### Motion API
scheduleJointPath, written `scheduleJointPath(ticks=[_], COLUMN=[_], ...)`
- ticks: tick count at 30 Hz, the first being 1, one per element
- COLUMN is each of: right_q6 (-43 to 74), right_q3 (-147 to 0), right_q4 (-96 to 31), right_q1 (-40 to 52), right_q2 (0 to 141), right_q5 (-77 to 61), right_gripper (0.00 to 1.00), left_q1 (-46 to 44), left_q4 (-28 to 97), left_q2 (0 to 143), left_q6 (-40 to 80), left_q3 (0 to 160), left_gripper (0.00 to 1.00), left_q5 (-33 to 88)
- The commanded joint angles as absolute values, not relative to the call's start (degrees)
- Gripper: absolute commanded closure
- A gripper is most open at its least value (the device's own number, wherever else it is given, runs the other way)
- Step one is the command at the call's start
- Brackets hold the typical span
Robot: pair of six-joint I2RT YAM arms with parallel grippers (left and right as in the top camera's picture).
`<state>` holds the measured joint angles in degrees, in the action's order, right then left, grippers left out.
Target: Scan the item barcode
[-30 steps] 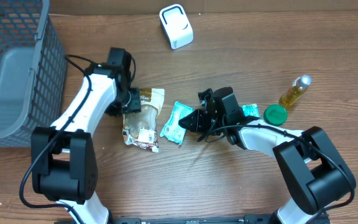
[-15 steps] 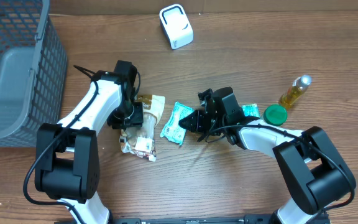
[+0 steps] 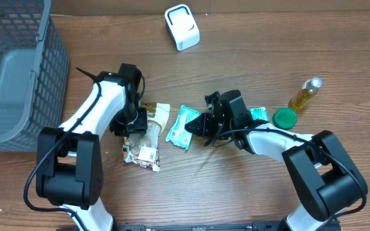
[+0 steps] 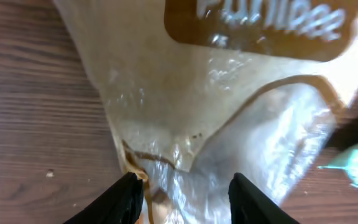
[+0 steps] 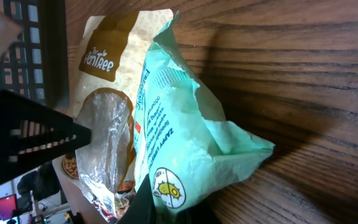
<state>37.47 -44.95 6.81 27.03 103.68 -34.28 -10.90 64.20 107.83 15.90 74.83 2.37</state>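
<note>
Nothing has been scanned yet, as far as I can judge. The white scanner (image 3: 182, 27) stands alone at the top of the frame, well apart from everything else. The tan snack bag (image 3: 151, 131), which I take to be the item, lies flat on the table (image 3: 236, 192) left of centre, far below the scanner. The left gripper (image 4: 185, 183) sits over the bag with its fingers set apart on either side of the crumpled clear part. I cannot tell whether they have hold of it. No barcode is clear to me from here. Just right of the bag lies a mint-green packet (image 3: 182, 127), and the right gripper (image 3: 196, 125) is pressed together at its edge. I cannot make out whether it nips the film. What is left is a sure hold, the lift, and getting the code in front of the scanner.
</note>
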Motion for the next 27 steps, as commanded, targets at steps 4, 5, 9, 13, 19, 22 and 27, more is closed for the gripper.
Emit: scheduleJointPath(ticks=[4, 5, 9, 13, 19, 22, 27], right_q6=[37.0, 37.0, 37.0, 37.0, 37.0, 37.0, 37.0], right_q3=[-45.8, -45.8, -45.8, -45.8, -45.8, -45.8, -45.8], right_q4=[7.1, 7.1, 6.7, 6.7, 6.7, 6.7, 6.7], right_q1=[26.9, 26.9, 26.9, 26.9, 26.9, 26.9, 26.9], right_q2=[103.6, 103.6, 103.6, 103.6, 103.6, 103.6, 103.6], right_q5=[-35.2, -35.2, -35.2, -35.2, -35.2, -35.2, -35.2], right_gripper=[0.94, 0.94, 0.94, 0.94, 0.94, 0.94, 0.94], left_q1=[-11.2, -11.1, -11.1, -10.9, -10.8, -10.8, -10.8], left_q4=[66.0, 65.9, 66.1, 66.1, 64.4, 61.5, 58.6], left_q2=[108.2, 108.2, 108.2, 108.3, 108.3, 108.3, 108.3], left_q6=[17.0, 17.8, 20.7, 23.5, 24.4, 24.4, 24.2], left_q3=[82.6, 82.7, 82.5, 81.9, 79.6, 77.2, 72.4], left_gripper=[0.53, 0.52, 0.57, 0.96, 0.95, 0.94, 0.93], left_q5=[-1.9, -3.2, -8.4, -11.8, -13.7, -14.2, -13.5])
